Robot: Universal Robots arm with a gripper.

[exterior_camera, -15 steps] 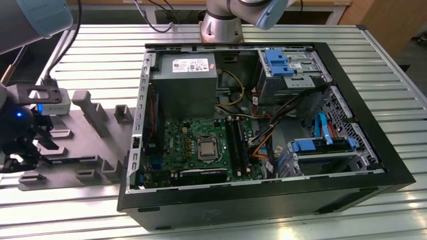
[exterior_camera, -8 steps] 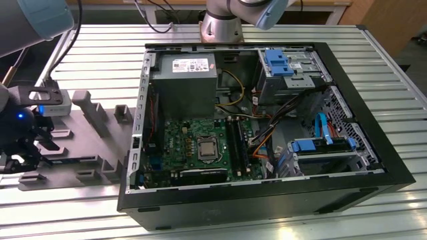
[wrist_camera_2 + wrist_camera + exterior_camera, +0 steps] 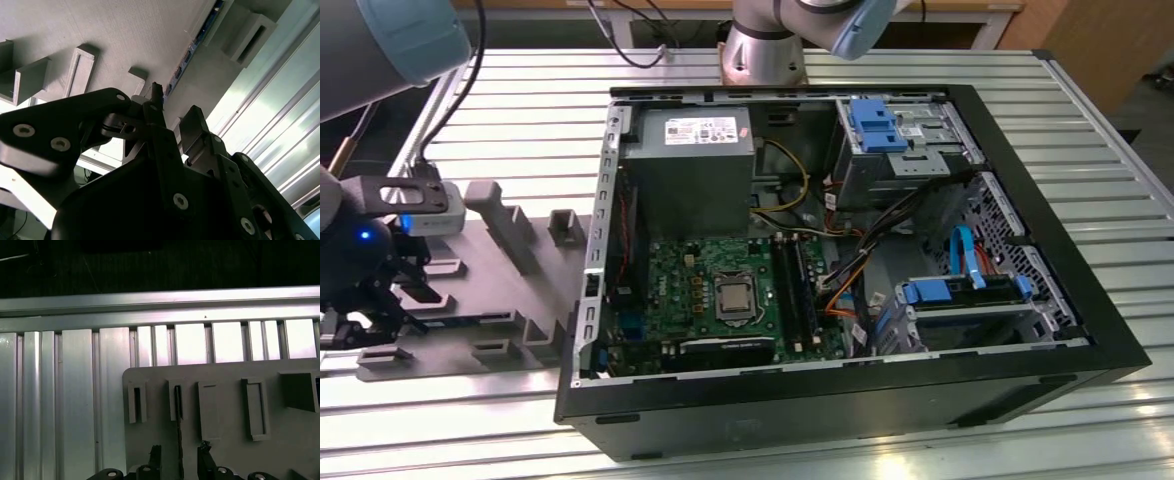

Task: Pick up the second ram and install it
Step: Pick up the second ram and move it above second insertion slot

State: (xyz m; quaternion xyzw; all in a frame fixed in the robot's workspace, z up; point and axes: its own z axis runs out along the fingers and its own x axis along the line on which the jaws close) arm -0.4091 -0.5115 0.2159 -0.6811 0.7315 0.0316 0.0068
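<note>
Neatly astride the second ram (image 3: 178,440), jaws moderately open (a clear gap each side).

pincer (image 3: 174,100) spread over second ram (image 3: 188,55)

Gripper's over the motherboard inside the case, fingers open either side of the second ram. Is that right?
Not the motherboard: the exterior view shows the gripper over the grey fixture plate outside the computer case, at that view's left. The fingers are open either side of the second ram, as you say.
</note>
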